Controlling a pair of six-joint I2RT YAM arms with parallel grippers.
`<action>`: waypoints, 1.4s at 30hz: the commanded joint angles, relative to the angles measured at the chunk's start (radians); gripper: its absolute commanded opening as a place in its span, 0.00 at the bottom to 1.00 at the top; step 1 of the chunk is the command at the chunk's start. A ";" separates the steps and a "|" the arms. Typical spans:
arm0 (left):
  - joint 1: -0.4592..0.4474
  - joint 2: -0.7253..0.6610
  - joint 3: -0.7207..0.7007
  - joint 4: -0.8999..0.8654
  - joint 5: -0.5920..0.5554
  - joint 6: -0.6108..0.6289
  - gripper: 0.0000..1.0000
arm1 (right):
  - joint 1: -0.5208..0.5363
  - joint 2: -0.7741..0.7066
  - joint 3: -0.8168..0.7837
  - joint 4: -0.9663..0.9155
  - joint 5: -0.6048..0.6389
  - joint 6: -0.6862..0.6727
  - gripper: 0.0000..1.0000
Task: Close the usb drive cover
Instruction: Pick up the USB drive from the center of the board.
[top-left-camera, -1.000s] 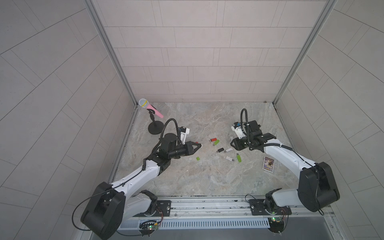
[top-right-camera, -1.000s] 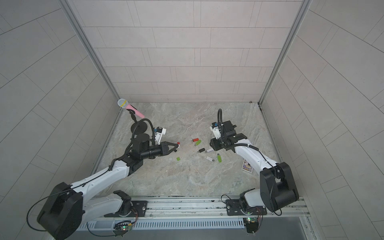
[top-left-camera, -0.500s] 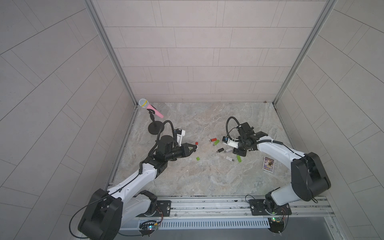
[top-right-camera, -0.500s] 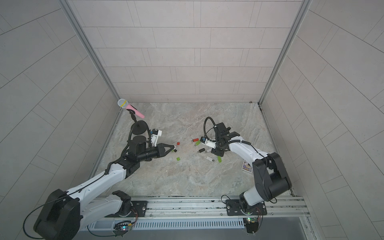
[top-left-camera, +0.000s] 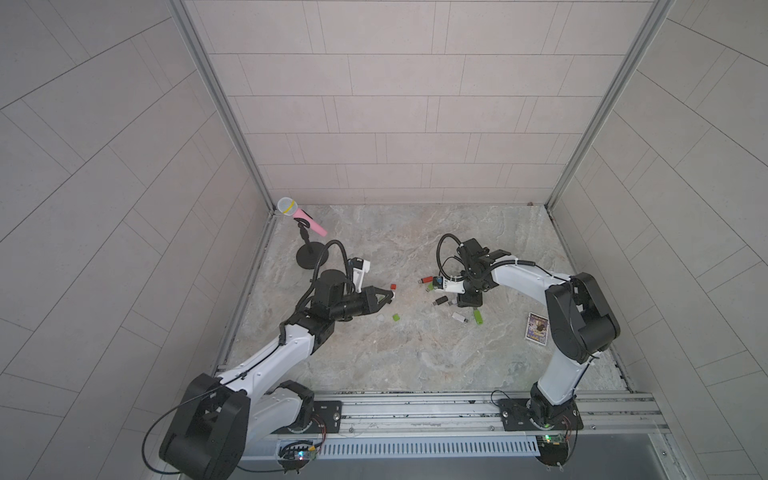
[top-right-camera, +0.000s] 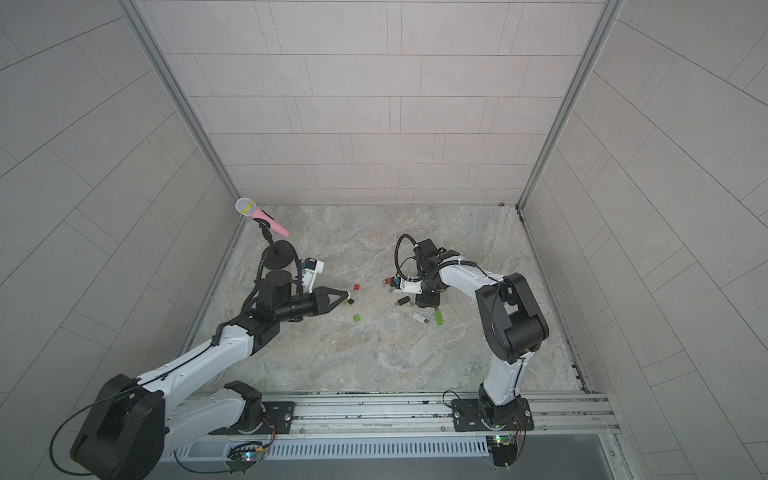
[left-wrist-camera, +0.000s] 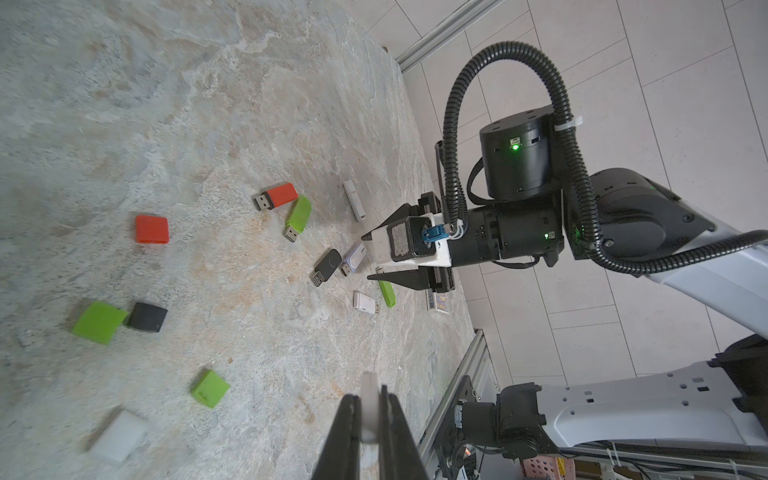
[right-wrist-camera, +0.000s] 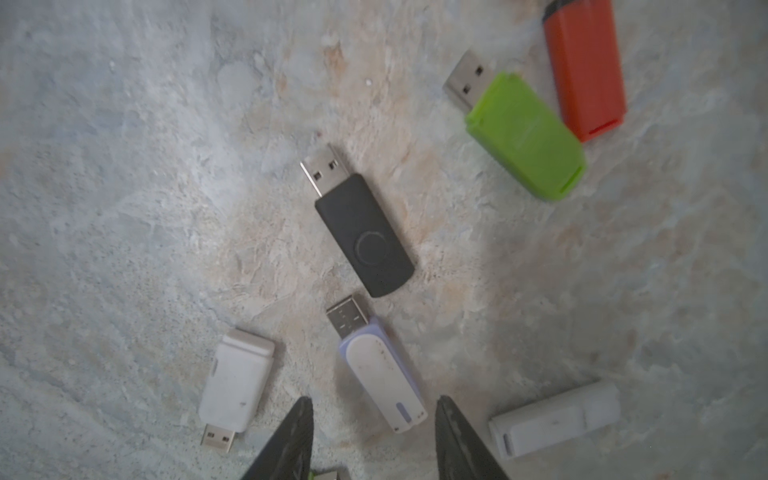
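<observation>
Right wrist view: the rounded lavender-and-white usb drive (right-wrist-camera: 382, 370), metal plug bare, lies flat on the mottled stone tabletop (right-wrist-camera: 124, 166), its tail between the spread black jaws of your right gripper (right-wrist-camera: 374, 401). Your left gripper (left-wrist-camera: 369, 392) pinches a smooth white cap (left-wrist-camera: 369, 409).

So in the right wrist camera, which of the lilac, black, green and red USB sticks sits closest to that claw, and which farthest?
From the right gripper:
1. Lilac-and-white USB drive, its end between the open jaws.
2. Black USB drive, just beyond the lilac one.
3. Green USB drive, farther off.
4. Red USB drive, farthest, beside the green.
</observation>
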 joint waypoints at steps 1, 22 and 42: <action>0.008 0.007 0.002 0.021 0.024 0.014 0.04 | 0.013 0.031 0.026 -0.051 -0.020 -0.034 0.49; 0.016 0.008 -0.003 0.021 0.030 0.014 0.04 | -0.019 0.093 -0.021 -0.067 0.004 0.117 0.28; 0.018 0.015 -0.001 0.013 0.035 0.014 0.04 | 0.008 0.137 0.023 -0.068 -0.010 0.157 0.15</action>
